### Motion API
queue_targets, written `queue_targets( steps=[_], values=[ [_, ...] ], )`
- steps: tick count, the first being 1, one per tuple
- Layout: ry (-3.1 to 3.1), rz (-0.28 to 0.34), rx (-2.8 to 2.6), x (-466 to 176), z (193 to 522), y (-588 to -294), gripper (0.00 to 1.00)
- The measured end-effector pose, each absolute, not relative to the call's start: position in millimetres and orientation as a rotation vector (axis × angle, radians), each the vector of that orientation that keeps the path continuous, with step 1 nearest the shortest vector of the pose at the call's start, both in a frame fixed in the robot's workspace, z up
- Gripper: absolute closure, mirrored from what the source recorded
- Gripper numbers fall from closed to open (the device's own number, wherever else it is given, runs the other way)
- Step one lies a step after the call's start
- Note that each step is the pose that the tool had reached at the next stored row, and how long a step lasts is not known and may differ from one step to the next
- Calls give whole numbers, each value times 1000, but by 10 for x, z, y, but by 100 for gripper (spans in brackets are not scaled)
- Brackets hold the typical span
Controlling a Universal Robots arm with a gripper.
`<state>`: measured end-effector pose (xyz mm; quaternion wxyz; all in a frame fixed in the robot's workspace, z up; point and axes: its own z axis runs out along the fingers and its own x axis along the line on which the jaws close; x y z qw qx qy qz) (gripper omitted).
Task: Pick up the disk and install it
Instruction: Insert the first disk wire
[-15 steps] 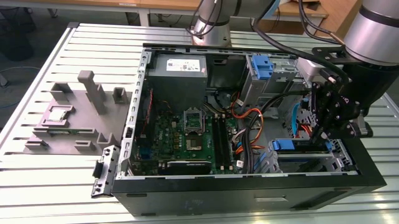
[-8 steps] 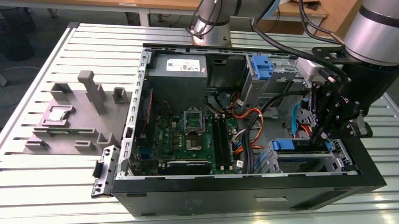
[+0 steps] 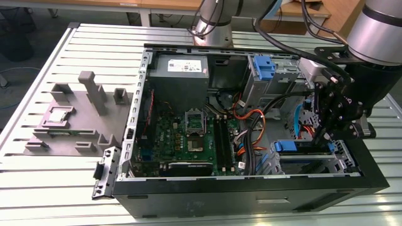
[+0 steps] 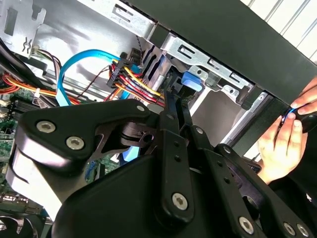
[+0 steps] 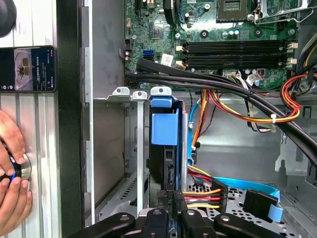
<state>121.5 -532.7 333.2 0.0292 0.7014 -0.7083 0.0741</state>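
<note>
The arm [image 3: 383,33] reaches down, its gripper [image 3: 326,134] pointing downward.

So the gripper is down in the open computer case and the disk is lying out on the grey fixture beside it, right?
Not quite: the gripper is down in the open computer case, but the disk stands on edge in the drive bay inside it, as the first wrist view shows.

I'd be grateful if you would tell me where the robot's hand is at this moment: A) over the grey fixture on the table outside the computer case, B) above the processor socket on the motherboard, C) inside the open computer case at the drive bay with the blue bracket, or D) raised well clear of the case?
C: in the exterior view the hand reaches down into the computer case at the drive bay, just above the blue bracket.
</note>
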Motion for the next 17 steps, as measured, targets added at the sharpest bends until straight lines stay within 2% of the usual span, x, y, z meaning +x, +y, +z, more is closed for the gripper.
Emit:
queue_targets(
  steps=[17],
  values=[
    [-2201, 209, 2170, 1211, 3321, -5338, 84]
  ],
)
